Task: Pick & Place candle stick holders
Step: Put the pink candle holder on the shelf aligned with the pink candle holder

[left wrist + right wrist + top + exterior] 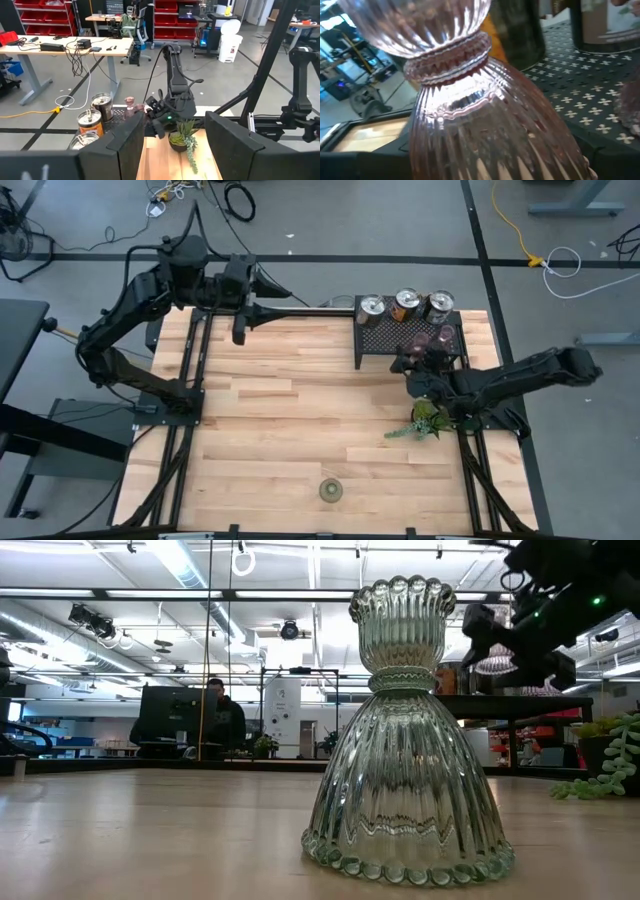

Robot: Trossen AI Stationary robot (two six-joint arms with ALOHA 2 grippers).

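Observation:
Three silver-topped cans [407,304] stand along the far edge of the black mesh rack [375,345]. A pink glass holder [446,336] stands on the rack. My right gripper [413,361] is over the rack's near edge, shut on a second pink ribbed glass holder [470,100], which also shows in the low view [496,661]. The olive-green glass holder [405,730] stands on its beaded base near the table's front edge [331,490]. My left gripper [175,145] is open and empty above the table's far left [272,300]. My right gripper has the pink holder's bell-shaped lower half [485,145] between its two fingers [365,162], reaching in from the table's right side. The holder sits tilted in the wrist view. Whether its base is still on the rack cannot be told.
A leafy green plant in a dark pot stands on the table just near of my right gripper. The wooden table [290,410] shows bare between the rack and the green holder. A person [222,710] sits in the room beyond.

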